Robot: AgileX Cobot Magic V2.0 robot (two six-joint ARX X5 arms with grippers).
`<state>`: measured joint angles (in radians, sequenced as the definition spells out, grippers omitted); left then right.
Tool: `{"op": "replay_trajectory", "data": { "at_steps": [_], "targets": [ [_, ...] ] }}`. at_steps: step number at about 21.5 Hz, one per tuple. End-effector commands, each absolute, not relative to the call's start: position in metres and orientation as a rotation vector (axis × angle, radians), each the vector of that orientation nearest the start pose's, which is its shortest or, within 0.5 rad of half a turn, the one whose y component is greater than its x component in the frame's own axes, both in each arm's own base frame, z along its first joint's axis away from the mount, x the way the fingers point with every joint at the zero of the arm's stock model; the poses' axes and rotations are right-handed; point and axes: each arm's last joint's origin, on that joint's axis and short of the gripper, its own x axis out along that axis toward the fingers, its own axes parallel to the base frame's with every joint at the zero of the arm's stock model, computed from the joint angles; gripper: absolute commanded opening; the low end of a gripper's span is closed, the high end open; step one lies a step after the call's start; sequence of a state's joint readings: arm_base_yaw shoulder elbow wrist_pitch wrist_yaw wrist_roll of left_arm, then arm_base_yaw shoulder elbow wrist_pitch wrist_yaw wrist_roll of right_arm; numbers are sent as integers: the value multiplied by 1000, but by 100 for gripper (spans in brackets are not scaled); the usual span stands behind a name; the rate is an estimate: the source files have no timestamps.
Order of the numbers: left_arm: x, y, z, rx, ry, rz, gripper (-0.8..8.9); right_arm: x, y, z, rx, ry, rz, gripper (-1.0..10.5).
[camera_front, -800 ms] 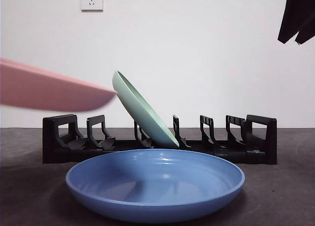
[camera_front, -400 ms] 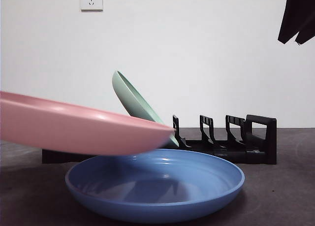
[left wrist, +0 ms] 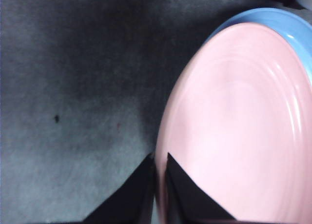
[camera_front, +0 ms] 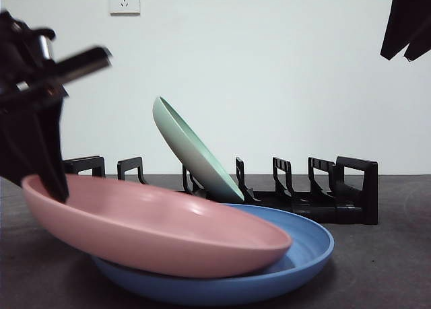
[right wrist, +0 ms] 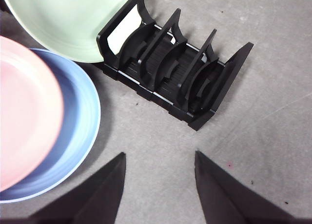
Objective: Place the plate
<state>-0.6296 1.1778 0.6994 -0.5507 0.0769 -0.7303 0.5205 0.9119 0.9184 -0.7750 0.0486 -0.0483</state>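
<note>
Clamped on the near rim of the shallow round pink plastic plate (left wrist: 234, 126), the left gripper's (left wrist: 160, 170) two black jaws pinch its edge between them, one above and one below. In the front view that left gripper (camera_front: 47, 181) stands dark at the plate's raised end, while the pink plate's (camera_front: 155, 225) far side has dropped into the wide round blue plastic plate (camera_front: 303, 245) lying flat on the grey table (camera_front: 384, 268).

Half a second ago the pink plate hung tilted just above the blue one, and a second ago it was higher, off to the side at the level of the rack. Now its lower edge looks to be resting inside the blue plate, so the stacking is nearly made; what seems left is to lower the held rim and let go.

Behind them the pale green round plate (camera_front: 195, 151) leans in a slot of the black plastic dish rack (camera_front: 337, 188), unchanged. Well clear of all this, the right gripper (right wrist: 158, 190) waits high above the table with jaws partly open and nothing between them.
</note>
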Motion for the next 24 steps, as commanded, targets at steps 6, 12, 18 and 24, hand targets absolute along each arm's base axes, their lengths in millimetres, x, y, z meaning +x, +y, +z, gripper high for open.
{"op": "replay_trajectory", "data": {
  "at_steps": [6, 12, 18, 24],
  "targets": [
    [201, -154, 204, -335, 1176, -257, 16, 151, 86, 309, -267, 726, 474, 220],
    [205, -168, 191, -289, 1221, -268, 16, 151, 86, 309, -267, 726, 474, 220],
    [202, -172, 189, -245, 1201, -237, 99, 151, 86, 309, -267, 726, 474, 220],
    [198, -167, 191, -181, 1245, -224, 320, 151, 86, 309, -267, 726, 474, 220]
  ]
}}
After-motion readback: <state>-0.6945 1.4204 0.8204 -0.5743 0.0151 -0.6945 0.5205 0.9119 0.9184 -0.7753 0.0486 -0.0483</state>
